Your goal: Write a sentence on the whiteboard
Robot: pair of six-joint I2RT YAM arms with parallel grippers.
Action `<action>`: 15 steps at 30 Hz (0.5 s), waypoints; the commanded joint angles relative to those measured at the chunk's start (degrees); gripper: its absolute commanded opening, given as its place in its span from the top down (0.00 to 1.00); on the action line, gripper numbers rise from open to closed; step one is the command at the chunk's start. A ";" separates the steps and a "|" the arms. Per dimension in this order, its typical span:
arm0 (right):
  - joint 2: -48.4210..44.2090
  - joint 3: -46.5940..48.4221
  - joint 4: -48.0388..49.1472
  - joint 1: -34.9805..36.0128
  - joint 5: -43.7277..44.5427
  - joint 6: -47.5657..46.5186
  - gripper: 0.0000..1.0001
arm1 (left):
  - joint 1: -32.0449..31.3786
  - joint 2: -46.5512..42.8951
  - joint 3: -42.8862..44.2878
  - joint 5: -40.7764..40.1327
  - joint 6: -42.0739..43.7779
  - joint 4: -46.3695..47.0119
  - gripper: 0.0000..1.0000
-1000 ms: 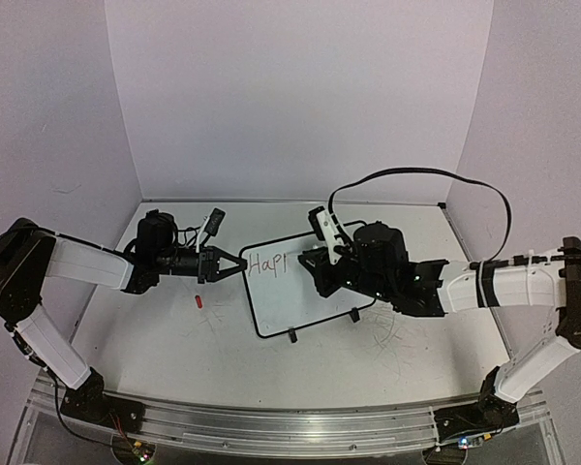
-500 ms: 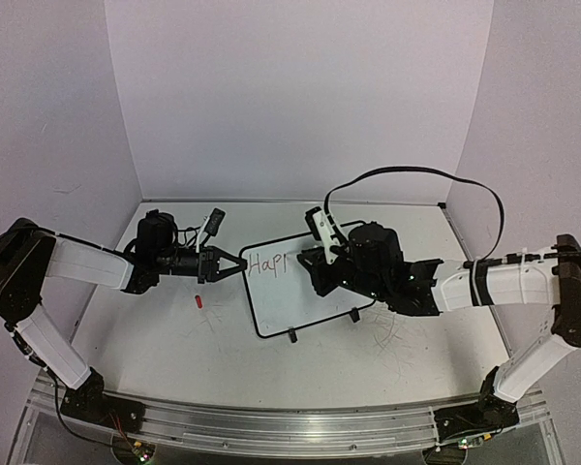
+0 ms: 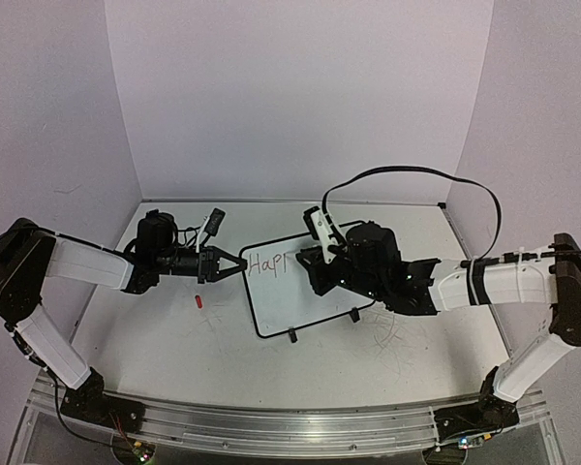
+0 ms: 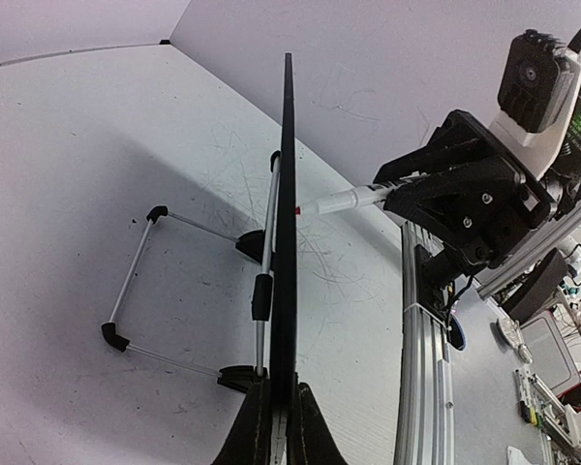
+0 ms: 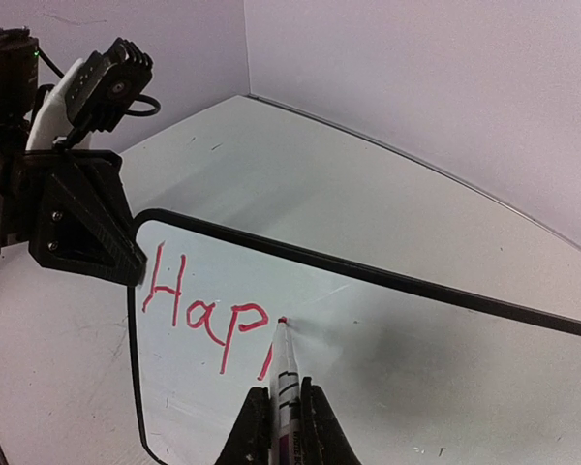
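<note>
1. Because the whiteboard (image 3: 305,295) stands propped on its wire stand at the middle of the table (image 3: 174,339), it would likely slide under a pen's push if it were not held.
2. Left gripper (image 4: 276,426): fingers pinched tight on the board's left edge, bracing it.
3. Right gripper (image 5: 276,412): fingers clamped around a red marker (image 5: 285,363), tip touching the board.
4. The sentence (image 5: 198,305), in the board's upper left corner, reads "Hap", plus one stroke of a next letter; marker label illegible.
</note>
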 commanded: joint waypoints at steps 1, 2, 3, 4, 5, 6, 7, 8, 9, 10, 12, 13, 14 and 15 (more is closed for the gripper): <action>0.64 2.37 1.73 -0.13 2.48 -0.28 1.00 | -0.16 -1.16 0.98 2.07 0.36 -0.11 1.00; 0.51 2.26 1.61 -0.17 2.86 -0.18 1.00 | -0.16 -1.12 1.00 2.10 0.36 -0.15 1.00; 0.43 2.13 1.59 -0.14 3.32 -0.10 1.00 | -0.16 -1.15 1.00 2.06 0.36 -0.15 1.00; 0.31 2.03 1.58 -0.15 3.76 -0.02 1.00 | -0.16 -1.03 1.01 2.13 0.36 -0.12 1.00; 0.19 1.89 1.53 -0.19 4.14 0.06 1.00 | -0.16 -1.00 1.07 2.14 0.36 -0.14 1.00; 0.02 1.78 1.49 -0.19 4.40 0.15 1.00 | -0.16 -0.98 1.07 2.13 0.36 -0.16 1.00; -0.13 1.66 1.50 -0.16 4.61 0.22 1.00 | -0.16 -0.98 1.12 2.12 0.36 -0.16 1.00; -0.23 1.52 1.49 -0.13 4.89 0.26 1.00 | -0.16 -0.98 1.16 2.13 0.36 -0.14 1.00; -0.33 1.47 1.37 -0.15 5.17 0.32 1.00 | -0.16 -0.97 1.17 2.12 0.36 -0.12 1.00; -0.42 1.37 1.31 -0.16 5.35 0.38 1.00 | -0.16 -1.00 1.15 2.10 0.36 -0.15 1.00; -0.66 1.05 1.19 -0.14 5.64 0.52 1.00 | -0.17 -1.03 1.16 2.12 0.28 -0.16 1.00; -0.75 0.90 1.15 -0.13 5.82 0.59 1.00 | -0.21 -1.06 1.13 2.08 0.27 -0.14 1.00; -0.87 0.70 1.08 -0.13 5.80 0.67 1.00 | -0.19 -1.05 1.17 2.00 0.27 -0.13 1.00; -0.97 0.50 1.01 -0.17 5.87 0.78 1.00 | -0.20 -1.01 1.16 2.00 0.27 -0.13 1.00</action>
